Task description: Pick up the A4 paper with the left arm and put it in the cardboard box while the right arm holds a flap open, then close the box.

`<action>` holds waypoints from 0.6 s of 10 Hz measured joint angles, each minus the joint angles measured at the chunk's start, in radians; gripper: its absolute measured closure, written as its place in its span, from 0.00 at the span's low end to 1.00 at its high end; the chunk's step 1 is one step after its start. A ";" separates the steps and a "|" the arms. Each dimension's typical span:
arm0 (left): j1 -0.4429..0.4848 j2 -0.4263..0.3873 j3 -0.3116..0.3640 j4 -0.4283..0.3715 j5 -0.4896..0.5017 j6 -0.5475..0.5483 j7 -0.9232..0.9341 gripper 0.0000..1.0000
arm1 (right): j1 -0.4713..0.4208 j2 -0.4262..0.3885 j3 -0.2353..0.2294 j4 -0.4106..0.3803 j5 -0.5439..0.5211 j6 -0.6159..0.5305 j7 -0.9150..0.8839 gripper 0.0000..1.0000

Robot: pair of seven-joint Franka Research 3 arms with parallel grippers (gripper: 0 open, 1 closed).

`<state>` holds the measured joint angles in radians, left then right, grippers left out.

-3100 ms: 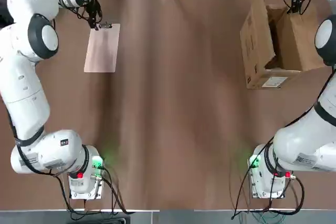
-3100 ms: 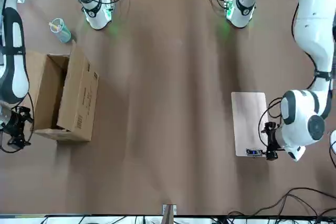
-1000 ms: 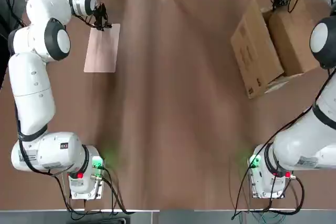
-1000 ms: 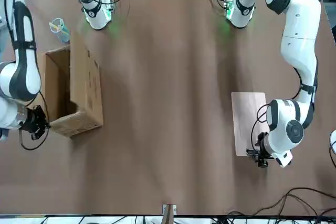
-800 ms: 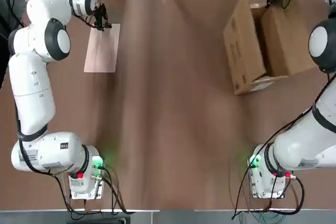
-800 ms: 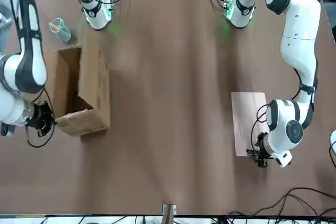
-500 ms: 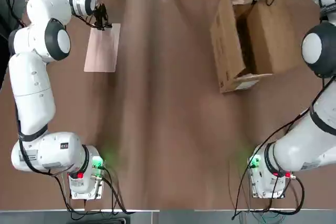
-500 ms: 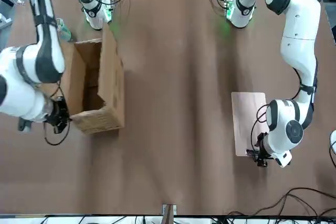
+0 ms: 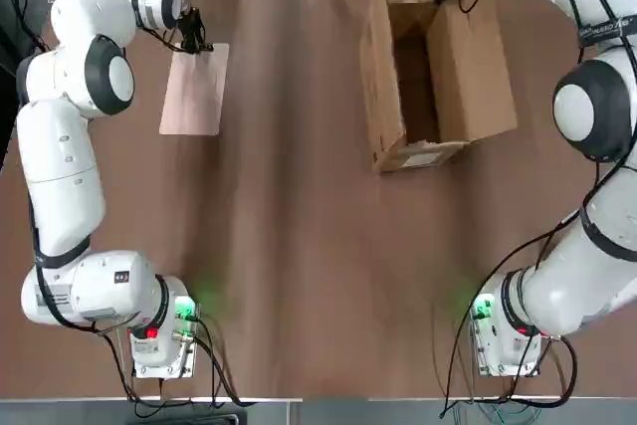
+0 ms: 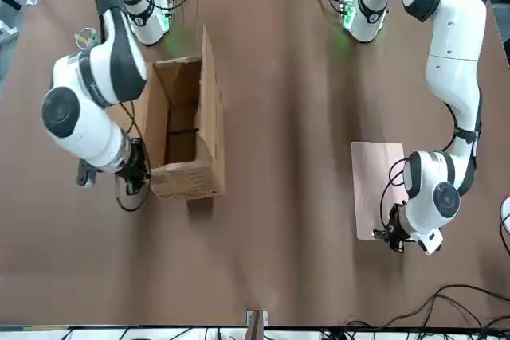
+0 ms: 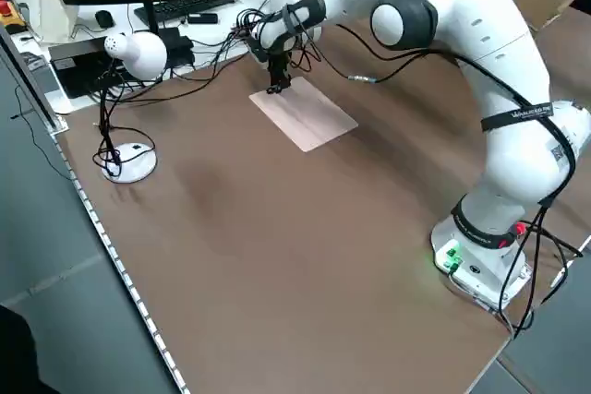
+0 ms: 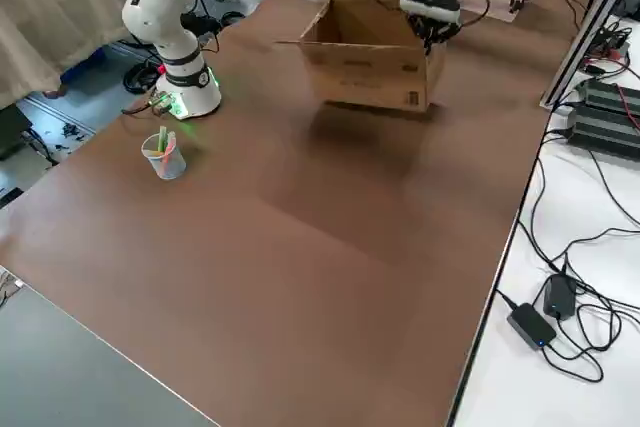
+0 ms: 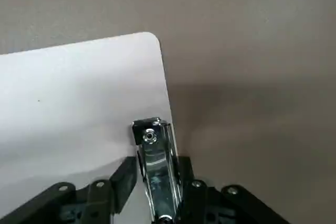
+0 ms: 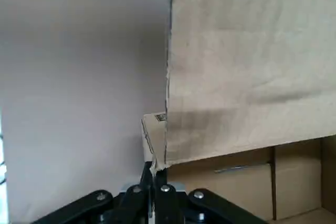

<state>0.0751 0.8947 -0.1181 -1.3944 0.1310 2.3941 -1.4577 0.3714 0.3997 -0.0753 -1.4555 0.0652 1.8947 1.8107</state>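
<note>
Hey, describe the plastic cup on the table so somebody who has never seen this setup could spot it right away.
Start from the open cardboard box that the right arm holds just above the brown table. Look to the table edge on the right arm's side, near that arm's base with its green light. There stands a small clear plastic cup holding thin coloured sticks, the only see-through thing on the table.

No legible text anywhere: white label (image 9: 422, 158) on the cardboard box (image 9: 438, 67) and print on its side (image 12: 352, 64) too small to read.
</note>
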 joint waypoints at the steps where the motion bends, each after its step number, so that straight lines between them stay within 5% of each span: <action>1: -0.001 0.000 -0.001 0.001 0.000 0.000 0.000 0.68 | 0.025 0.001 0.000 0.004 0.009 0.046 0.039 0.97; 6: -0.001 -0.001 -0.002 0.004 0.000 -0.001 0.000 0.70 | 0.109 0.062 -0.001 0.020 0.012 0.201 0.213 0.97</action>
<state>0.0738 0.8940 -0.1196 -1.3905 0.1310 2.3931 -1.4577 0.4804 0.4614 -0.0765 -1.4358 0.0768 2.0954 2.0239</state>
